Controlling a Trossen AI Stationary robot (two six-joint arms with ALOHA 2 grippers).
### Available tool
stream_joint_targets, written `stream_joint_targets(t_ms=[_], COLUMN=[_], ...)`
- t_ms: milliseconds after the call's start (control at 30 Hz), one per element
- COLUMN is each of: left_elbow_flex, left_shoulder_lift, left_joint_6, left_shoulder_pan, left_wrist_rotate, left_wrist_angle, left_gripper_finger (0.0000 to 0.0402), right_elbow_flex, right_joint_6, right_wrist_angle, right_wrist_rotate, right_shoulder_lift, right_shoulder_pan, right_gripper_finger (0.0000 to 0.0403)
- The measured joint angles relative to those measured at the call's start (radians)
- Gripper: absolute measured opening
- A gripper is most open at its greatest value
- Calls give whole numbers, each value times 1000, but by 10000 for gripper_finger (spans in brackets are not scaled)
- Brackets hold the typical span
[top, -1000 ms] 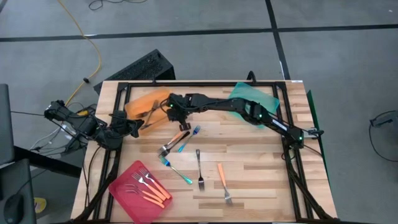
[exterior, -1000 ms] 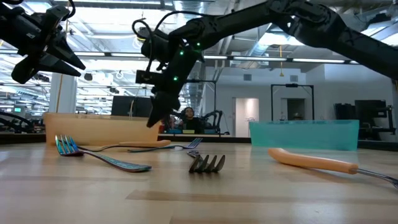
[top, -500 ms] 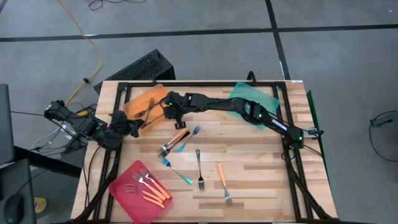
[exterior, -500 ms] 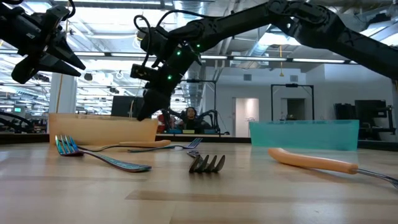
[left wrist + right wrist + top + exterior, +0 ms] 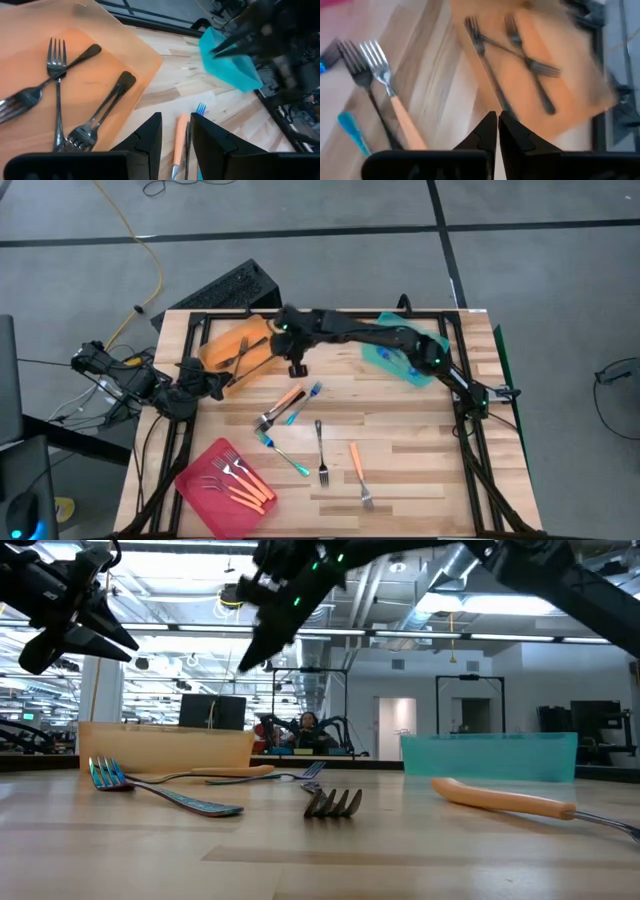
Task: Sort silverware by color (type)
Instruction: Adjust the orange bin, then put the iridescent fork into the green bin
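Where the bench (image 5: pixel 420 470) meets its front left corner, a pink tray (image 5: pixel 197 488) holds orange-handled forks (image 5: pixel 240 485). Loose forks lie mid-bench: an orange-handled one (image 5: pixel 358 472), a dark one (image 5: pixel 321 450), a blue-handled one (image 5: pixel 288 457), plus a crossed cluster (image 5: pixel 288 404). Toward the back left corner, the orange tray (image 5: pixel 222 345) holds dark forks (image 5: pixel 97 115). The left gripper (image 5: pixel 236 376) hovers at that tray's front edge, jaws partly parted, grasping nothing. The right gripper (image 5: pixel 297 368) hangs beside the tray, jaws nearly together, empty. A teal tray (image 5: pixel 392 348) sits at the back edge.
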Motion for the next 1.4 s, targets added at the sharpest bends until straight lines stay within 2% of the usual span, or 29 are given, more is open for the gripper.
stream_joint_targets(t_ms=[200,367,533,800,1000,1167,1300,1400], left_elbow_flex=[0,0,22,143,245,345,411,444], left_shoulder_lift=[0,0,2,6,70,207,348,434], left_joint_6=[33,176,330,519,634,669,715,803], left_shoulder_pan=[0,0,4,98,202,295,366,416], left_wrist_rotate=[-1,-5,27,216,374,540,602,675], left_wrist_angle=[105,272,402,412,406,341,250,226], left_gripper_finger=[87,85,68,27,2,0,0,0], right_elbow_flex=[1,0,0,0,-1,-75,-150,-220], right_joint_6=[26,34,63,248,353,347,336,323], right_wrist_angle=[-8,-42,-187,-517,-741,-736,-738,-711], right_wrist_rotate=[-3,-2,-1,6,6,7,8,13], right_shoulder_lift=[-177,-329,-488,-656,-679,-691,-694,-691], right_shoulder_pan=[-24,-44,-49,-49,-49,-29,-22,-23], right_gripper_finger=[43,44,44,44,44,44,44,44])
